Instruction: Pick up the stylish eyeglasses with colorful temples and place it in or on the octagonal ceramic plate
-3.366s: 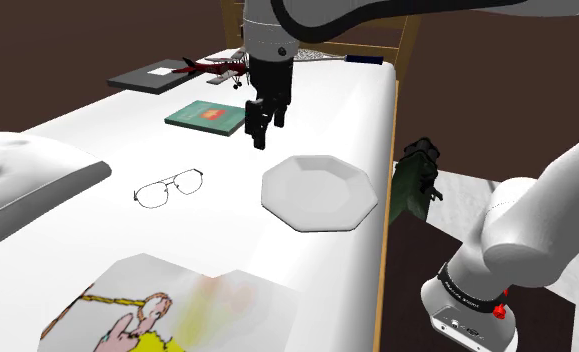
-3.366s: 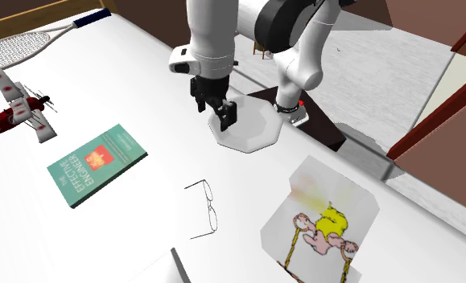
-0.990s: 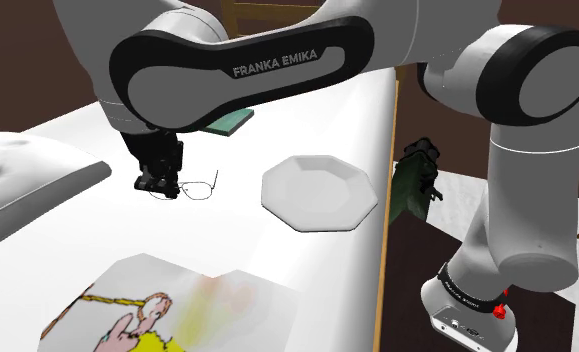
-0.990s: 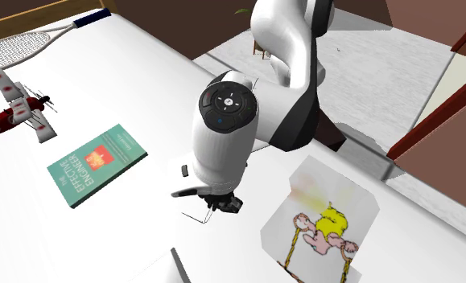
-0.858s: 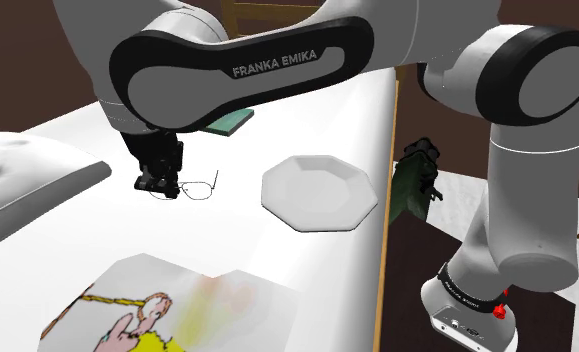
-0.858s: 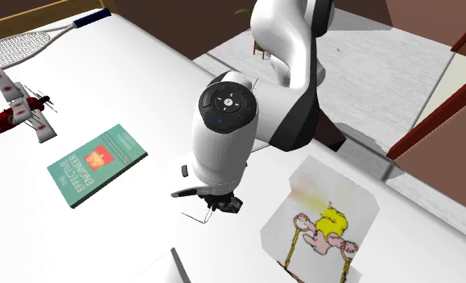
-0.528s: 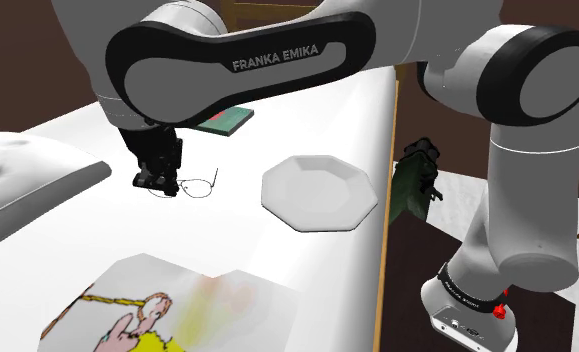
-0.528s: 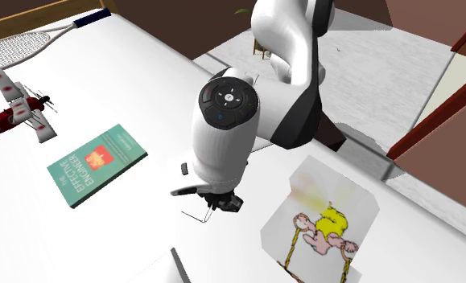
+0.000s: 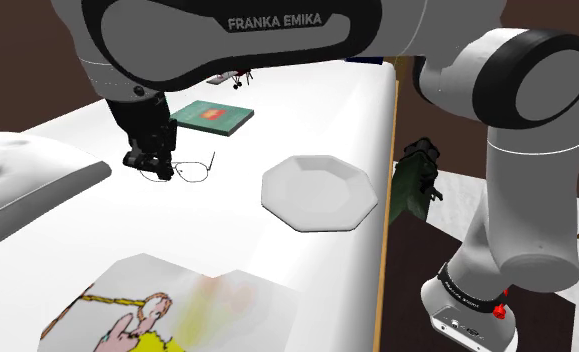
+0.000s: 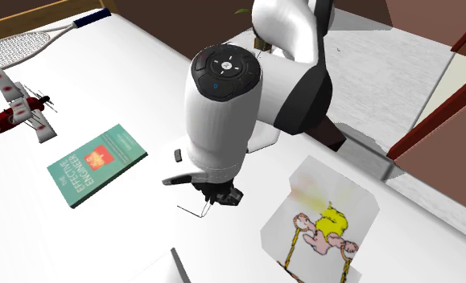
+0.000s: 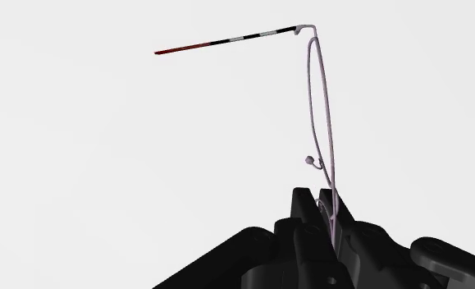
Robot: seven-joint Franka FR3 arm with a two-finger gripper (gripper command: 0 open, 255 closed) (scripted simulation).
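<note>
- Shoulder view: the black end effector (image 9: 149, 160) hangs low over the white bed (image 9: 307, 110), fingers narrowed onto one end of the thin-framed eyeglasses (image 9: 192, 170). The rest of the frame juts toward the white octagonal plate (image 9: 320, 192), which lies well apart. A green book (image 9: 212, 117) lies beyond.
- Second exterior view: the arm's white wrist covers most of the end effector (image 10: 221, 195); a wire of the eyeglasses (image 10: 192, 211) pokes out beside it. The green book (image 10: 96, 163) and a red toy plane (image 10: 18, 108) lie apart.
- Wrist view: the end effector (image 11: 324, 201) clasps the eyeglasses (image 11: 310, 82) by the rim. One temple (image 11: 227, 41), banded red, black and white, extends sideways.
</note>
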